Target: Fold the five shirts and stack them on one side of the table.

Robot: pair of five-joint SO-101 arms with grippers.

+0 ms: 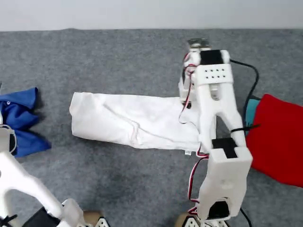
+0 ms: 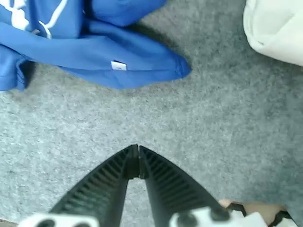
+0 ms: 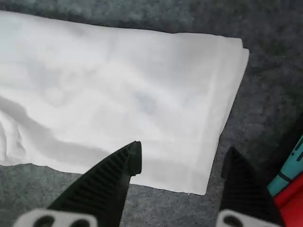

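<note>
Two white plastic robot arms stand at a table covered in grey felt-like fabric (image 1: 118,61). Across the middle of the high view lies a white cotton shirt (image 1: 132,120), folded into a long, wrinkled band running left to right. The right arm (image 1: 222,142) rises from the lower edge of the frame, right of centre, and stretches up over the right-hand end of that band, covering part of it. Its wrist camera looks down on the right gripper (image 3: 183,156). The two black ribbed fingers (image 3: 118,175) stand wide apart and hold nothing. One finger is over the white shirt near its hem, and the other is over bare grey fabric just past the shirt's folded corner. Whether they touch the cloth cannot be told.

At the right edge of the high view lies a red folded shirt (image 1: 277,137), with a teal garment (image 1: 251,106) peeking out from under its left side. Both sit near the white shirt's right end, with a strip of grey between them and it.

At the left edge of the high view sits a crumpled royal-blue shirt with white print (image 1: 19,120), well apart from the white one. The left arm (image 1: 23,184) fills the lower left corner. The left gripper (image 2: 138,150) hovers over bare grey fabric near the blue shirt, its black fingers pressed tip to tip and gripping nothing.
</note>
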